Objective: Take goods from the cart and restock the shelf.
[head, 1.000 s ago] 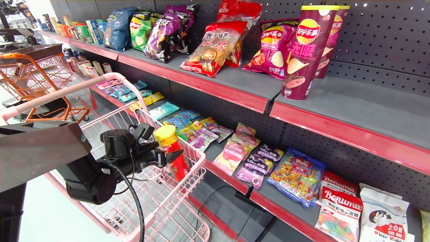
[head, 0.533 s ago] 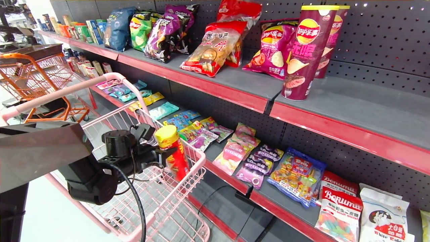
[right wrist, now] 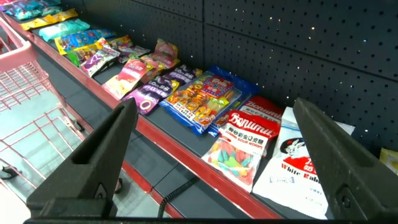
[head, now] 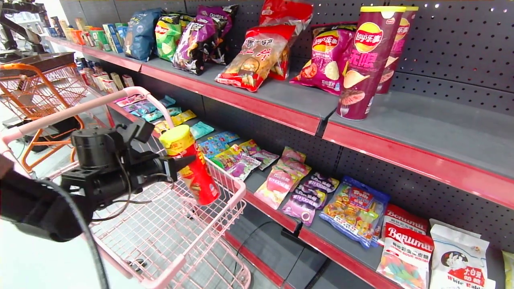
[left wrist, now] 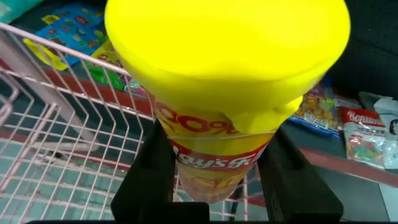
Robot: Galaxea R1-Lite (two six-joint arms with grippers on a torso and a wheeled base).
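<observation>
Left claw (head: pixel 181 166) pinches the red chip can (head: pixel 197 182) high on its body, just under the yellow lid (head: pixel 175 136); black fingers (left wrist: pixel 152 171) pressed to both sides. Can tilted: lid end leans back toward the wrist, base end sits ahead and lower. Left arm runs about level, wrist straight, fingers aimed at the shelving. Below the claw: basket of the pink cart (head: pixel 240 186), can's base near its front rim. Ahead and below: lower shelf (head: pixel 261 205) with flat candy packets. Ahead and above: upper shelf (head: pixel 421 120), purple chip can (head: pixel 363 64) upright on it. Right claw (right wrist: pixel 214 165) spread wide, held back in front of the shelf, aimed about level toward the lower shelf's candy bags (right wrist: pixel 205 99)
</observation>
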